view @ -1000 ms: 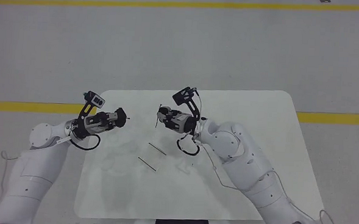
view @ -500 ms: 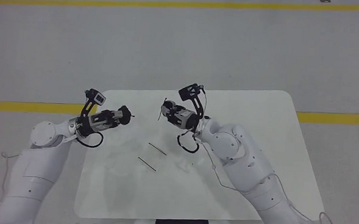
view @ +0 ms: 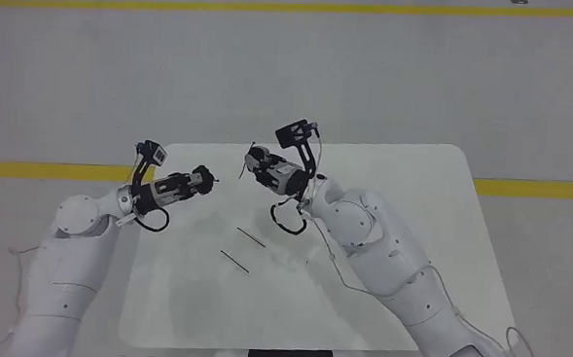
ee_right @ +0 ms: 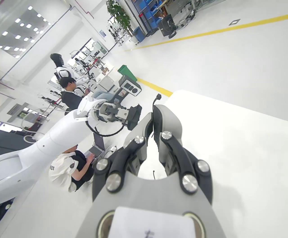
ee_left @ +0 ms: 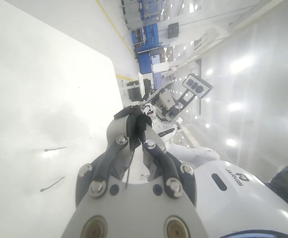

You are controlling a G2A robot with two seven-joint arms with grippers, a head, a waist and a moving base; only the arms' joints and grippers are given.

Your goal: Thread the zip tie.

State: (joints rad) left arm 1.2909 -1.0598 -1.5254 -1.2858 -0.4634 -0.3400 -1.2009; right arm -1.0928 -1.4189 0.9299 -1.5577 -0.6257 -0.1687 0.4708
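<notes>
**Over the counter's upper-left corner: two closed tips facing, a small gap to cross**

At centre-left of the top view, the right end effector hung above the counter w/ both fingers pinched shut on a zip tie. The tie's head poked out past the fingertips, and the strand ran crosswise btwn the fingertips and out the far side. From above, the tie's long axis ran steeply up-down in the frame w/ a slight lean, i.e. roughly crosswise to the line btwn the two arms.

To its lower left, near but apart, the left end effector pointed rightward at it. It was also clamped shut, on a thin dark strand. That was prob. a tie too, but its end was too bunched at the fingertips to read.

Judgement: the threading turned on that gap. The head lay up and right of the left tip, so the left arm looked best placed to carry its strand end in. Which way the head's opening faced couldn't be told.

Two spare ties lay flat lower down, mid-counter, well apart from both.
</notes>
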